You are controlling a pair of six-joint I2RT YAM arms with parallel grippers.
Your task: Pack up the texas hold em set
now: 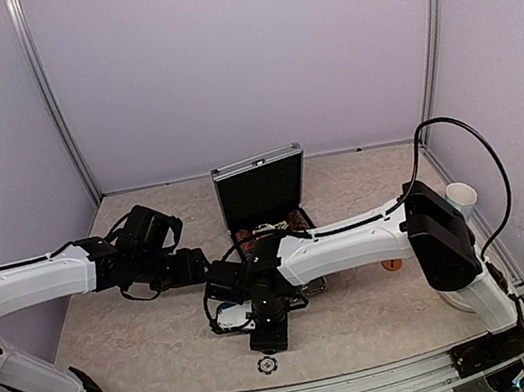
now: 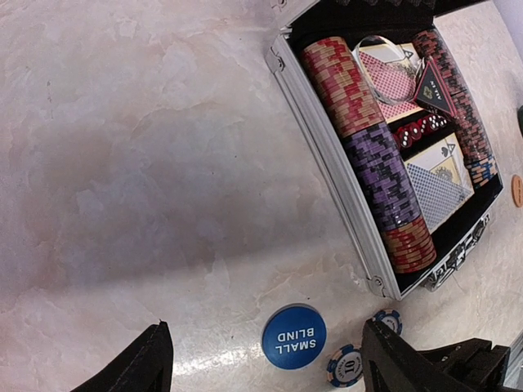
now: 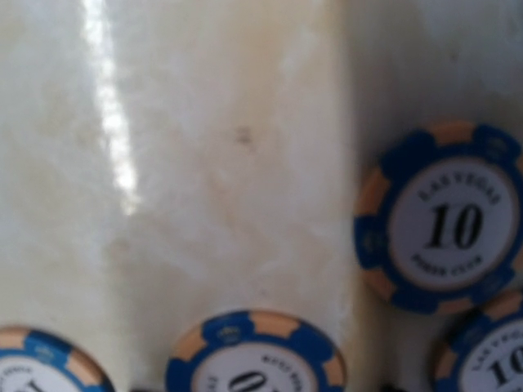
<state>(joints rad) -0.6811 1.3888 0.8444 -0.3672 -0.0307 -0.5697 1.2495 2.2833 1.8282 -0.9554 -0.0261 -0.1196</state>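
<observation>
Left wrist shows case (image 2: 327, 155) lying diagonally, upper-left to lower-right.

Enclosed robot laboratory cell. Plain lilac panel walls (image 1: 238, 58) and aluminium corner posts (image 1: 54, 111) stand beyond the left gripper (image 2: 268, 359). A marbled bench top (image 1: 133, 330) lies directly beneath it.

Soft, even light is filling the overhead view. At the left wrist, a shadow is darkening the tabletop (image 2: 106, 171) at 9 o'clock. At the right wrist, glare is streaking at 11 o'clock; blue chips (image 3: 445, 216) are blurring.
</observation>
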